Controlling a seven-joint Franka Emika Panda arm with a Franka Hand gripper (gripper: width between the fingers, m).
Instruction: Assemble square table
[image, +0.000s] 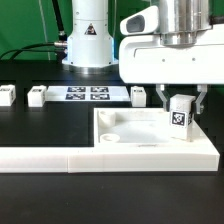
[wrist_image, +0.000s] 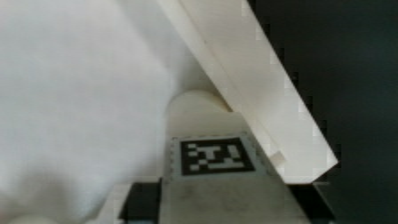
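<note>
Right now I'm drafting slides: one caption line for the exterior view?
Gripper holds a tagged leg at the tabletop's corner; three more legs sit by the marker board.

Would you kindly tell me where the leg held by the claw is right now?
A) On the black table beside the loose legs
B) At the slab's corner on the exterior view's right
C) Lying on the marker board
B: the claw grips the leg upright at the slab corner on the exterior view's right, well away from the marker board. The leg touches the slab.
</note>
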